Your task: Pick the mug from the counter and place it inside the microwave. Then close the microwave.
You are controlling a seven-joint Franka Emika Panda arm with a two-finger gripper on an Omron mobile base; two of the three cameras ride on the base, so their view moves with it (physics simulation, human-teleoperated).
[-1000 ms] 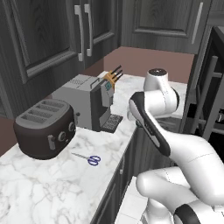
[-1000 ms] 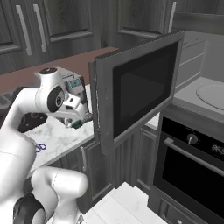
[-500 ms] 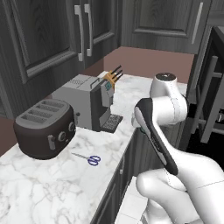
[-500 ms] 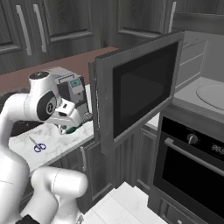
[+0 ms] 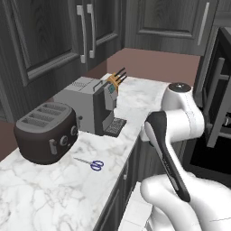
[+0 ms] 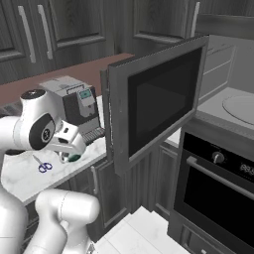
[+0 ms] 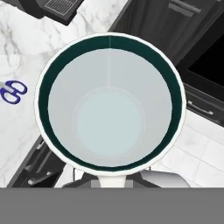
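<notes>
Your gripper (image 6: 71,155) is clamped tight on the mug (image 7: 109,107), jaws held part-way open by its handle. In the hand view you look straight down into the cup: pale grey inside, teal-green rim, its mouth a big circle at the centre. Below it at 5 o'clock lies pale floor tile, and at 10 o'clock the white marble counter (image 7: 30,48) with a pair of blue-handled scissors (image 7: 11,92) at 9 o'clock.

In the right base view you see the mug as a small dark-rimmed shape under the white hand, held off the counter's front edge. The microwave door (image 6: 156,99) stands swung open, just to the mug's 3 o'clock. The oven (image 6: 218,198) with its knob sits at 4 o'clock in that view.

In the left base view the arm (image 5: 173,135) rises at 4 o'clock and hides the mug. On the counter you have a dark toaster (image 5: 45,131) at 9 o'clock, a grey coffee machine (image 5: 90,104) near centre, and a knife block (image 5: 115,81) at 12 o'clock behind it.
</notes>
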